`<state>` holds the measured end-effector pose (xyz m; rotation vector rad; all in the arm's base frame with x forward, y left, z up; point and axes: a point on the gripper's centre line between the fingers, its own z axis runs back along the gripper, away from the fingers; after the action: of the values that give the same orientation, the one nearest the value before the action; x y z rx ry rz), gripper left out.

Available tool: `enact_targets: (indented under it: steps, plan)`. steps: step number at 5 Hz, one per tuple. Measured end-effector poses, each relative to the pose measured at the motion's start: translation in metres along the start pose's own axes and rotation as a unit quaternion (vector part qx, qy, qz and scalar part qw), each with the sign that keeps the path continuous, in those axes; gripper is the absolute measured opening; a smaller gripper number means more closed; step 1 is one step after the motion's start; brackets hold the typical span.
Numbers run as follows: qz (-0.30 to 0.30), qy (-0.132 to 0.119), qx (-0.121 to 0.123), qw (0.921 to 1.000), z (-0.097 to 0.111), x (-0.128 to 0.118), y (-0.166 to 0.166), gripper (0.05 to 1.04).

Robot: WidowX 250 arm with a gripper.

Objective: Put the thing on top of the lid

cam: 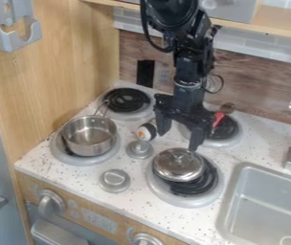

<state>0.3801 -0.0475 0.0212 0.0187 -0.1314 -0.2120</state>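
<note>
Sushi-like toy [146,131], white with orange and black, lies near the middle of the frame on the speckled white counter [84,171] of a toy kitchen. Four black coil burners are set into that surface. On the lower-right one, a shiny metal lid [179,165] sits with its knob up; on the left one stands a metal pot [89,136] with its handle pointing toward the top of the frame. Between these two are a smaller round grey piece [139,149] and a larger one [115,181] below it. A red-handled utensil [219,117] is over the coil right of center. The grey sink [267,203] takes up the lower right, a pale wooden side panel [58,62] rises at the left, and a brown wood-look backsplash [257,91] runs behind, with light tiles above it. From the top edge, the black arm [189,67] brings its gripper [179,141] down over the center, jaws spread well apart with nothing gripped. The toy is outside the gap, just beside the left-hand jaw in the picture; whether they touch, I can't tell. Below the other jaw's tip is the lid.
</note>
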Motion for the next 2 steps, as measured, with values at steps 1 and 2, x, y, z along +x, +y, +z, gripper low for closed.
enact_targets:
  steps: [1,2]
  plan:
    - [0.002,0.025,-0.002,0.9997,-0.016,-0.009,0.000,0.998]
    - [0.022,0.016,0.001,0.9996,-0.012,0.007,0.018,0.998]
